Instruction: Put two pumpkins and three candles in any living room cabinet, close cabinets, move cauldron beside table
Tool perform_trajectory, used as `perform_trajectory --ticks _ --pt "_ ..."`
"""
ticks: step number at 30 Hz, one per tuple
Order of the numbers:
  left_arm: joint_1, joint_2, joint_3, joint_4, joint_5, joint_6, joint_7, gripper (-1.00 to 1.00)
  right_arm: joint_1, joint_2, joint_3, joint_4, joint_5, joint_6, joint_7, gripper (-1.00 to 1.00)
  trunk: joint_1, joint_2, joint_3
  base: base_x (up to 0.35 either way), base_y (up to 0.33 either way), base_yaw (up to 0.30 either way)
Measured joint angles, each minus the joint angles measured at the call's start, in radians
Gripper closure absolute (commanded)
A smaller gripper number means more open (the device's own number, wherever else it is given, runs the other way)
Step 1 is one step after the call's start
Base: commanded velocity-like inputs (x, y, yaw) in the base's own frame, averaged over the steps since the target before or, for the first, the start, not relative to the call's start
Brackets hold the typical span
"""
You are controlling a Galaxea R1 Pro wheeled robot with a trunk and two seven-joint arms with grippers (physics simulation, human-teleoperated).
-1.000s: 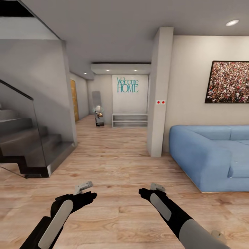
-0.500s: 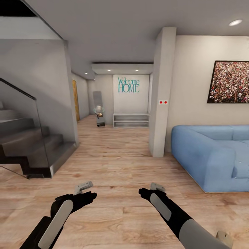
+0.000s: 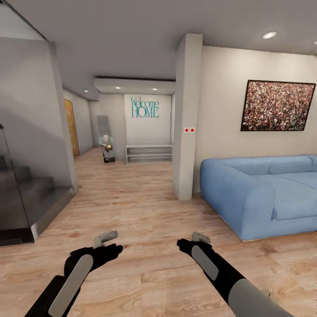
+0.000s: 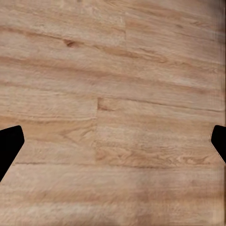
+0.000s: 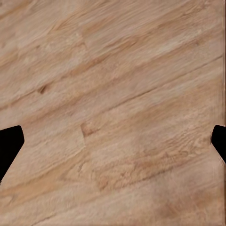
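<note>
I am on my way across a living room with a wooden floor (image 3: 145, 207). Both arms reach forward low in the head view. My left gripper (image 3: 105, 239) and my right gripper (image 3: 200, 238) hang above bare planks. In the left wrist view the left gripper (image 4: 113, 148) is open, its dark fingertips (image 4: 9, 143) far apart with only floor between them. The right gripper (image 5: 113, 146) is open the same way over the planks. The pumpkins, candles, cabinet, cauldron and table are out of view.
A blue sofa (image 3: 259, 198) stands at the right under a framed picture (image 3: 277, 105). A white pillar (image 3: 187, 119) rises ahead, just left of the sofa. A staircase with a glass rail (image 3: 22, 198) is at the left. A hallway leads to a low shelf (image 3: 149, 154).
The whole view has swung to the right: stairs, pillar and sofa have slid leftward in the picture. Both arms hold the same pose, grippers still open.
</note>
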Motion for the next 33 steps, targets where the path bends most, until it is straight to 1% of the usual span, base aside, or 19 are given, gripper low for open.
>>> perform_trajectory --ticks 16,18,20,22,25,28,33 --pt "0.000 0.000 0.000 0.000 0.000 0.000 0.000 -1.00 0.000 -0.002 0.000 -0.012 -0.004 0.001 0.008 -1.00 0.000 0.000 0.000 0.304 0.000 -0.016" --pt "0.000 0.000 0.000 0.000 0.000 0.000 0.000 -1.00 0.000 -0.002 0.000 -0.014 -0.005 0.001 0.027 -1.00 0.000 0.000 0.000 0.274 0.000 0.000" --pt "0.000 0.000 0.000 0.000 0.000 0.000 0.000 -1.00 0.000 -0.002 -0.001 -0.015 -0.005 0.002 0.062 -1.00 0.000 0.000 0.000 0.261 0.000 0.000" --pt "0.000 0.000 0.000 0.000 0.000 0.000 0.000 -1.00 0.000 -0.002 -0.028 -0.016 -0.004 0.003 0.112 -1.00 0.000 0.000 0.000 0.178 0.000 0.000" --pt "0.000 0.000 0.000 0.000 0.000 0.000 -0.001 -1.00 0.001 -0.002 -0.107 -0.016 -0.003 0.012 0.148 -1.00 0.000 0.000 0.000 0.059 0.000 0.000" --pt "0.000 0.000 0.000 0.000 0.000 0.000 -0.001 -1.00 0.000 -0.002 -0.130 -0.016 -0.003 0.015 0.155 -1.00 0.001 0.000 0.000 0.016 0.000 0.000" --pt "0.000 0.000 0.000 0.000 0.001 0.000 -0.002 -1.00 0.000 0.001 -0.140 -0.016 -0.002 0.016 0.160 -1.00 0.001 0.000 0.000 0.002 0.000 0.000"
